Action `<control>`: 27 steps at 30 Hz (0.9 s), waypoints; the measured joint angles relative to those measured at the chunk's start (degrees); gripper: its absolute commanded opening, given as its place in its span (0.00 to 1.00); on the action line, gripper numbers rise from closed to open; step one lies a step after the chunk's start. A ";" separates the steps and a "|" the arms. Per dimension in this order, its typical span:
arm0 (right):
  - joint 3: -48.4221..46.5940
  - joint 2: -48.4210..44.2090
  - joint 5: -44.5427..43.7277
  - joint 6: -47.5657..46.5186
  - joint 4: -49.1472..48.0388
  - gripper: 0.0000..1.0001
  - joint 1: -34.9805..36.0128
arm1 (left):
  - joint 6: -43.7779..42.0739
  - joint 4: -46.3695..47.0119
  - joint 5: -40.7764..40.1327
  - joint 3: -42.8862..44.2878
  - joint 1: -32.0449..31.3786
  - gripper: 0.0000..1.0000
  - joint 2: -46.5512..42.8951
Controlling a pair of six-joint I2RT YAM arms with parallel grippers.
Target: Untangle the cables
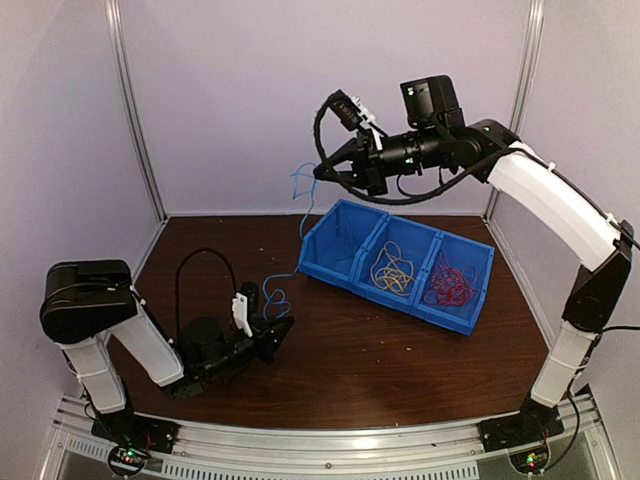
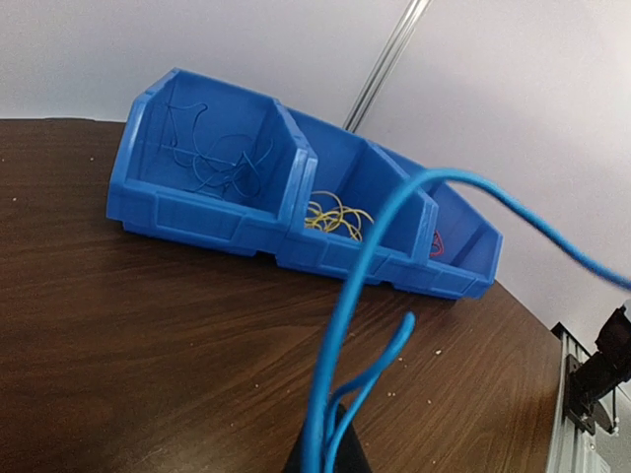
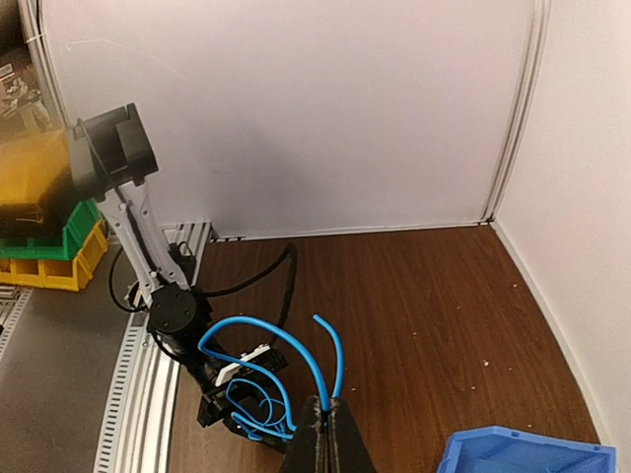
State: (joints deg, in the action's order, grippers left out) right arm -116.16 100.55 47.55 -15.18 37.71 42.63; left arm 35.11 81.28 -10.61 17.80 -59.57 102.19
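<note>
One blue cable [image 2: 361, 258] hangs slack between my two grippers. My left gripper [image 1: 281, 323] lies low over the table, left of the blue bin [image 1: 330, 270], and is shut on the cable's lower strands. The left wrist view shows these strands rising out of the closed jaws [image 2: 328, 445]. High above the bin's left end, my right gripper [image 1: 322, 172] is shut on the upper end of the same cable [image 3: 287, 336]. More blue cables [image 2: 212, 158] lie in the bin's left compartment, yellow cables [image 1: 392, 270] in the middle one and red cables [image 1: 450, 285] in the right one.
The three-compartment bin sits at the back right of the brown table [image 1: 350, 370]. White walls with metal posts [image 1: 135, 110] close in the cell. Yellow and green bins [image 3: 39, 212] stand outside it. An aluminium rail [image 1: 330, 440] runs along the near edge.
</note>
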 measured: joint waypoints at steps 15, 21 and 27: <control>-13.46 1.05 -0.66 4.37 -7.17 0.00 -24.28 | 0.85 2.10 -0.11 -4.42 0.00 0.00 2.14; -14.45 1.88 -1.55 7.10 -11.02 0.00 -29.33 | 1.92 4.42 -0.52 -5.73 0.00 0.00 3.34; -11.89 2.73 -4.61 11.26 -14.73 0.00 -32.70 | 4.22 6.36 -2.43 -5.95 0.42 0.00 3.37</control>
State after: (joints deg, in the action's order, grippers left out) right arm -128.05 103.28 42.94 -3.92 22.98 9.93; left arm 39.33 87.64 -13.04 11.86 -59.16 105.56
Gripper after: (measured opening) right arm 0.005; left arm 0.007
